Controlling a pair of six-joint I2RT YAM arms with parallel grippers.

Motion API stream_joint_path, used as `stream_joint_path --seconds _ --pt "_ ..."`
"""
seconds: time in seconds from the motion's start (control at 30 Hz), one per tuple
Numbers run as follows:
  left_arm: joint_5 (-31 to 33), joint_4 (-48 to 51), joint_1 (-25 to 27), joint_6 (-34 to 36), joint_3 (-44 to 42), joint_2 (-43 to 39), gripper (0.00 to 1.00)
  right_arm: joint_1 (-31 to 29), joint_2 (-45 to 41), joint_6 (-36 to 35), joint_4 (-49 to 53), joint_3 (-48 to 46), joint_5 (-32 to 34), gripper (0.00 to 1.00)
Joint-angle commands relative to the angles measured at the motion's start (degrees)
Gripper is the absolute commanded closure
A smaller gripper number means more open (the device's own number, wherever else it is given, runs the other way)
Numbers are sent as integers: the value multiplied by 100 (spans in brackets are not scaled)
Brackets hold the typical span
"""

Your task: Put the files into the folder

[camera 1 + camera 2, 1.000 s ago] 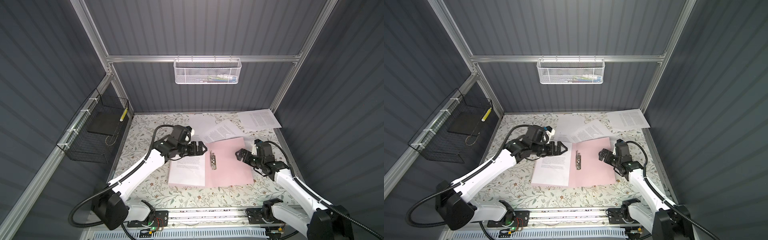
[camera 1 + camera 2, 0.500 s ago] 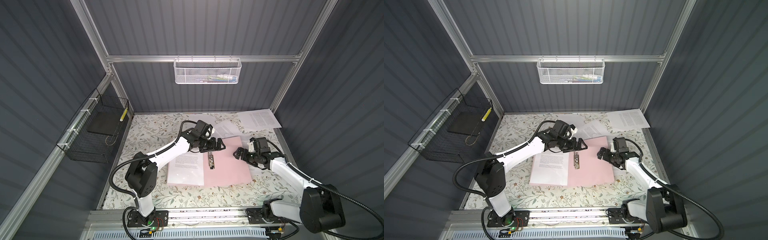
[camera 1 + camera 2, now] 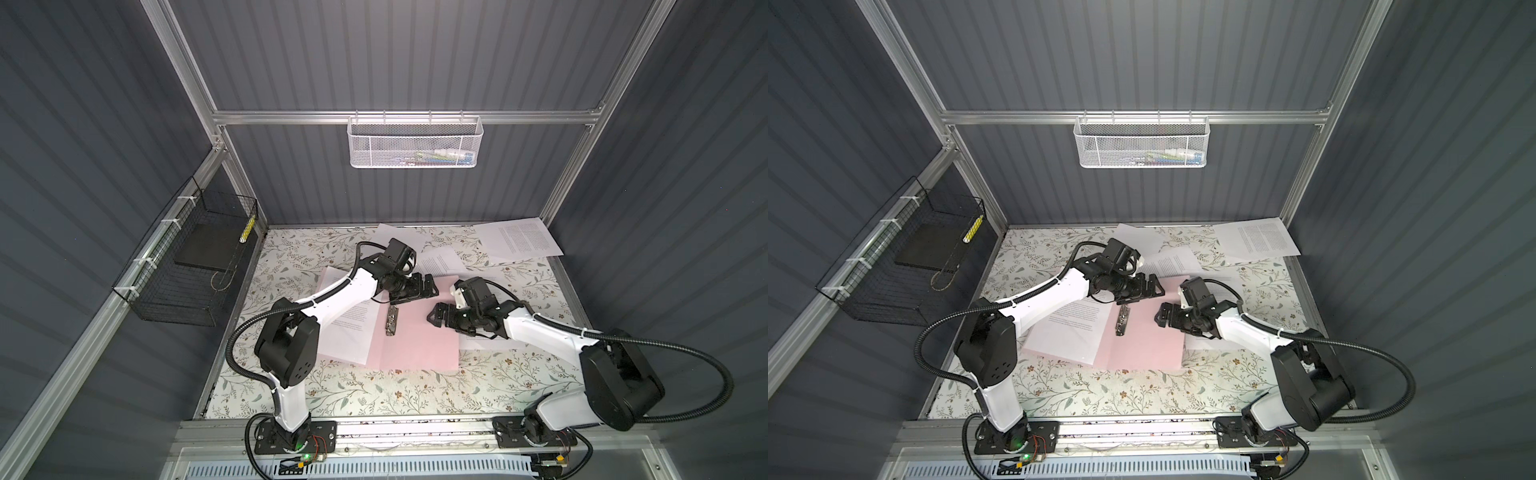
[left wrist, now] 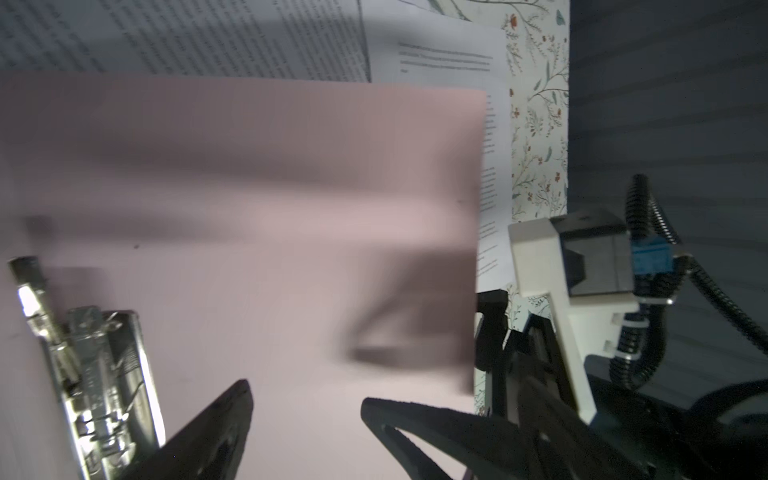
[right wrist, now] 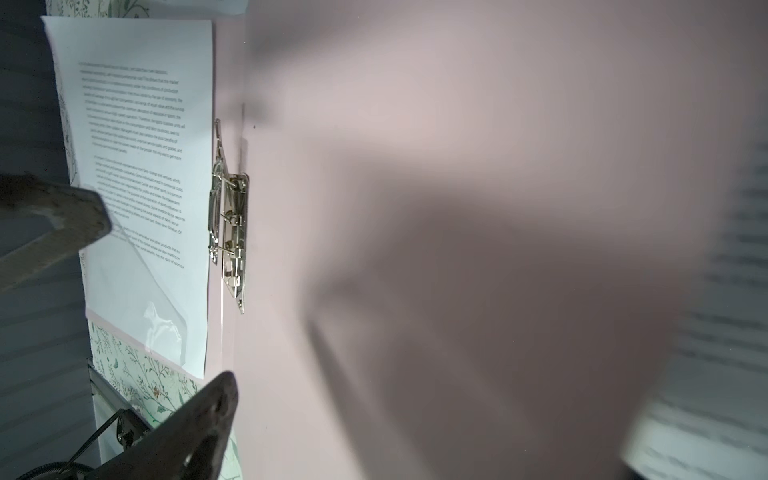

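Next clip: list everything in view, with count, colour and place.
folder: one, pink, open flat, mid-table
clip: one, metal, on the folder's spine
files: at least five, white; one on the folder's left half, others behind and right of it
mesh basket: one, white, on back rail
wire basket: one, black, on left wall
slab: one, black, in the wire basket
stick: one, yellow, in the wire basket
table: one, floral cover
left gripper: one, black, open and empty, above the folder's back edge
right gripper: one, black, open and empty, above the folder's right half

Robotics lab test cell: aluminium frame [image 3: 407, 117], grey ribbed panels [image 3: 374, 54], two rail-mounted robot arms [image 3: 340, 297].
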State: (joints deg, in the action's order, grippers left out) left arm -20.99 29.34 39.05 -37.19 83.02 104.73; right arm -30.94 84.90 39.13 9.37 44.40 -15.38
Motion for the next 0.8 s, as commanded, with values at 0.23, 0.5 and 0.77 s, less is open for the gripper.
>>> stream_joint_path --seconds 0.23,0.5,0.77 --pt "-525 -375 32 132 -512 -433 0 785 -1017 77 952 165 183 1" --pt "-788 -706 655 113 225 451 0 2630 -2037 -900 1869 -97 -199 1" --pt "-1433 -1067 909 -336 1550 1758 0 4099 -1647 -1065 1348 -234 -966 1"
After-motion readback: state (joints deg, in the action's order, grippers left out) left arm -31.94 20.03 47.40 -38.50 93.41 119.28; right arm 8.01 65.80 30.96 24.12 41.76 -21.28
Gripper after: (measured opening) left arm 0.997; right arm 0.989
